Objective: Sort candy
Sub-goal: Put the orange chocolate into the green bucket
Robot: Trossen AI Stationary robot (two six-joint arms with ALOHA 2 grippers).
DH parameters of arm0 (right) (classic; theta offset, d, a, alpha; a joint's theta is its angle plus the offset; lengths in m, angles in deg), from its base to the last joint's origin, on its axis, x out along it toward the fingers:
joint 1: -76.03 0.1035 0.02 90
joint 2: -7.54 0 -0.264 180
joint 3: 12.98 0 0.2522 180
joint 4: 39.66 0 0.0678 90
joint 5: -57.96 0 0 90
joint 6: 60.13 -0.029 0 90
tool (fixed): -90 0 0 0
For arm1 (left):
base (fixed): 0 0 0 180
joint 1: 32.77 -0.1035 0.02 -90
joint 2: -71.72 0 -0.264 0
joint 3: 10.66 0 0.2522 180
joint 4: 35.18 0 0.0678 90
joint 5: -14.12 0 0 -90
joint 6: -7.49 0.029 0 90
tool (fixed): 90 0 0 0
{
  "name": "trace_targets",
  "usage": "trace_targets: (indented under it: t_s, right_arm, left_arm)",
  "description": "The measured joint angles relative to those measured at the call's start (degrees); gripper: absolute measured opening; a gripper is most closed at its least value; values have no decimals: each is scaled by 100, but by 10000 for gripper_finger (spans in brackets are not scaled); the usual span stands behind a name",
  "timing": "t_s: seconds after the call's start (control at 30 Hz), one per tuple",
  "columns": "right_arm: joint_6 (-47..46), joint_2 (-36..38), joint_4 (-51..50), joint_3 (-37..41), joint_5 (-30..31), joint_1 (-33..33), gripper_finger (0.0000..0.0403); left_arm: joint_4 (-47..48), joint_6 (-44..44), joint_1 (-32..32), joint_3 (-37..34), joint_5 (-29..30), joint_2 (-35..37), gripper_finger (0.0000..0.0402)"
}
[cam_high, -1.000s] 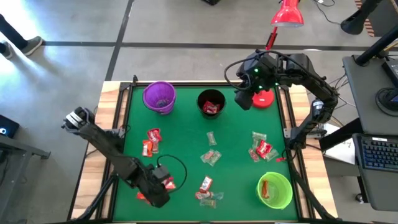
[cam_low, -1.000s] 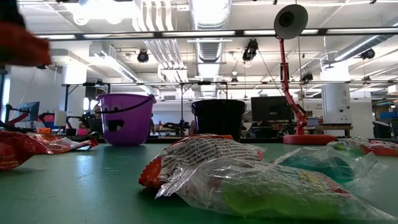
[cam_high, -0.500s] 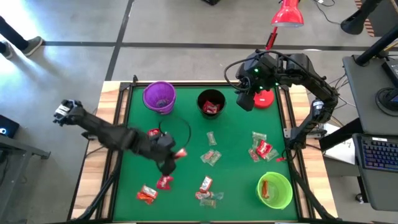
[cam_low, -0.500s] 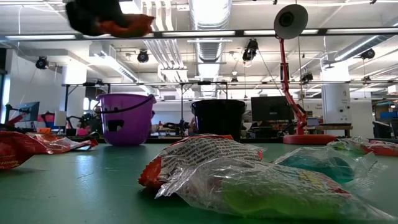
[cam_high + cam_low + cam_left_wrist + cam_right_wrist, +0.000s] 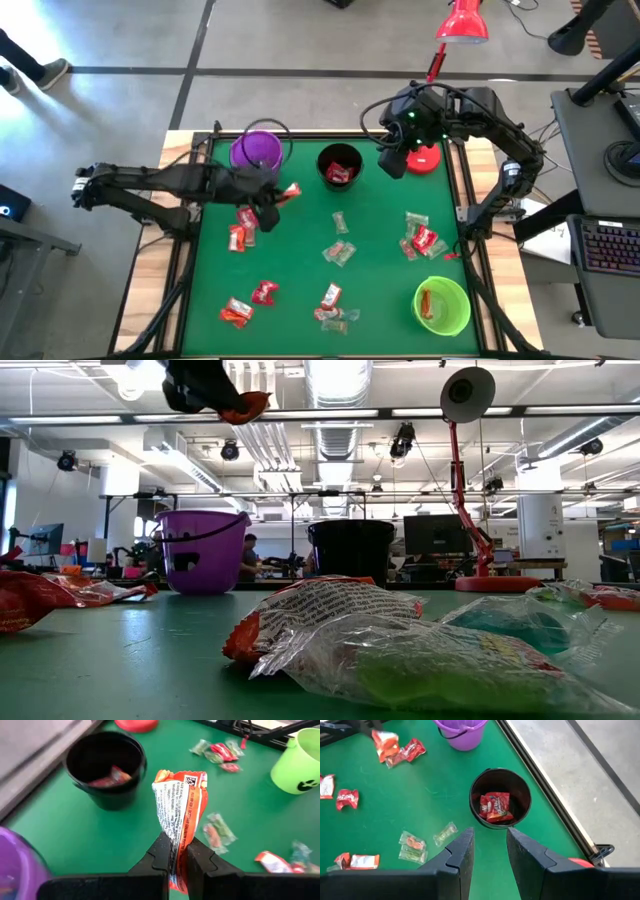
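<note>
One orange candy (image 5: 178, 815) hangs clamped in the left pincer (image 5: 175, 851), raised near the purple cup (image 5: 258, 152) and black cup (image 5: 339, 166) at upper centre — carried for sorting. Right pincer (image 5: 489, 845) waits apart, empty, above the black cup; other candies (image 5: 339, 252) dot the table (image 5: 375, 300).

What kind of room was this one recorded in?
Likely a robotics lab or workshop: exposed ceiling ducts above rows of workbenches with monitors, and a desk with a keyboard beside the green table.

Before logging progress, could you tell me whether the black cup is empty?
Not empty: the black cup holds a red candy at its bottom.
</note>
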Motion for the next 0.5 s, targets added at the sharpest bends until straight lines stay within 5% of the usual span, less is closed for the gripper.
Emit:
trace_targets:
  t_s: [0.5]
  right_arm:
    - [391,-732,908,255,-410,140,106]
  left_arm:
    - [-238,1530,-914,0,-571,163,4]
